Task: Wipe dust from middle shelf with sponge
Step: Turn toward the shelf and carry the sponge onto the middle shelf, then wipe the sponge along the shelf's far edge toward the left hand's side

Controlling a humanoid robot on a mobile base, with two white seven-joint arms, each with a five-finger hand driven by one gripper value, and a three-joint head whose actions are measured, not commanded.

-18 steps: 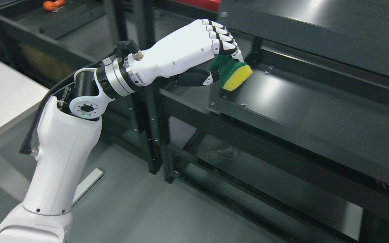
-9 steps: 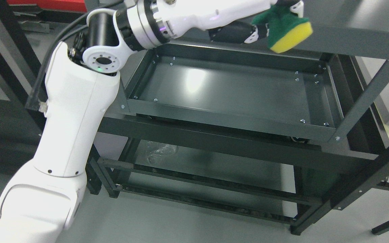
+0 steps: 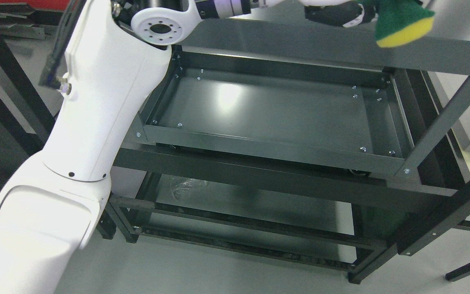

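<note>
The sponge (image 3: 402, 22), green on top with a yellow underside, sits at the top right of the view, held up in the air in front of the top shelf's front rail (image 3: 320, 43). My left robot hand (image 3: 351, 12) is mostly cut off by the top edge; only a dark thumb part shows, pressed against the sponge's left side, so the hand appears closed on it. The sponge is well above the middle shelf (image 3: 267, 147), not touching it. That shelf is a dark metal tray with a raised rim and small screws near its corners, with a glare patch toward its left. My white left arm (image 3: 96, 114) rises from the lower left. Below is a lower shelf (image 3: 259, 204) and grey floor (image 3: 202, 273).
</note>
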